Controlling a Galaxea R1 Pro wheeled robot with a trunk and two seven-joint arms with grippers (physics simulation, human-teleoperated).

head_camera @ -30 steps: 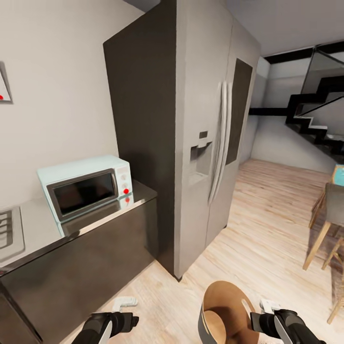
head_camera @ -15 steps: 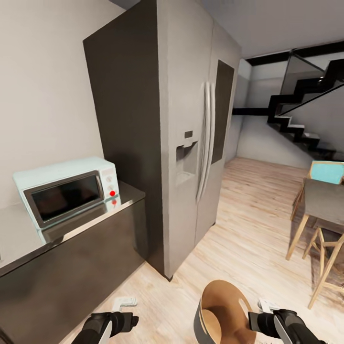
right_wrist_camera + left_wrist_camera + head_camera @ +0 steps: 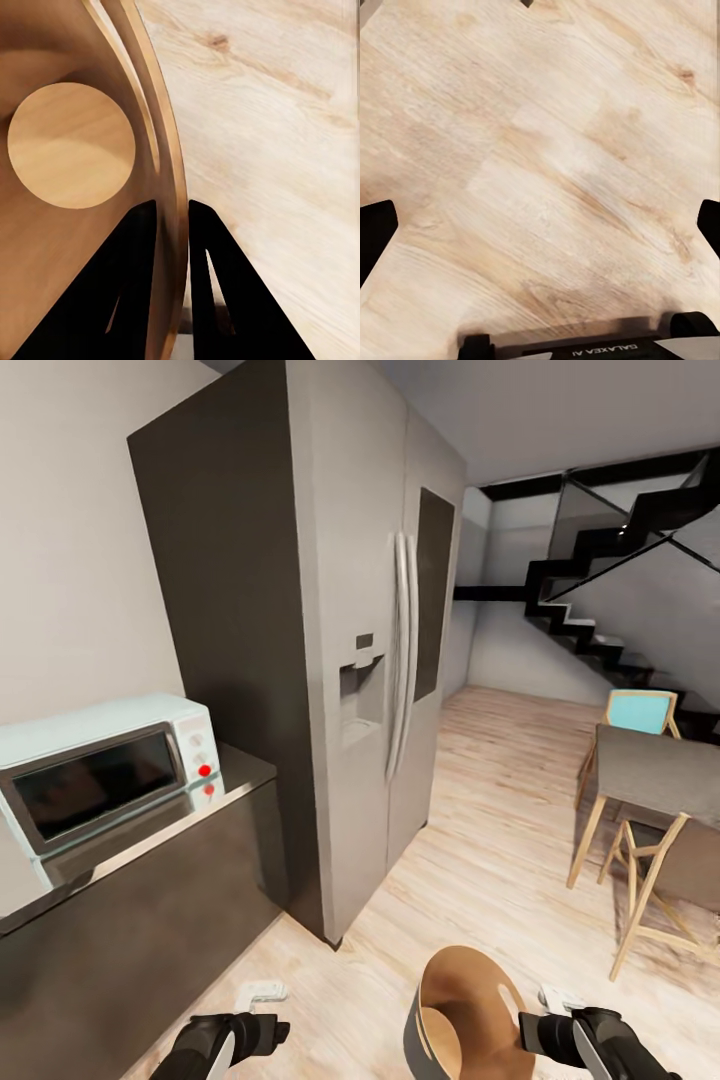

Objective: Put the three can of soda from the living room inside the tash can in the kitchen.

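Observation:
The tash can, grey outside and tan wood inside, hangs low in front of me over the light wood floor. My right gripper is shut on its rim. In the right wrist view the two black fingers pinch the bin's wall, one inside and one outside, and the round bottom of the tash can is bare. My left gripper hangs over the floor at the lower left, open and holding nothing; in the left wrist view the gripper has its fingertips spread to the picture's edges. The cans of soda are out of view.
A tall steel double-door fridge stands ahead. Left of it, a dark counter carries a white microwave. To the right are a dining table, wooden chairs and a black staircase. Wood floor runs between them.
The whole view has swung to the right: fridge and microwave slid left, and the table and chairs came further into view. Both grippers and the tash can keep their places in the picture.

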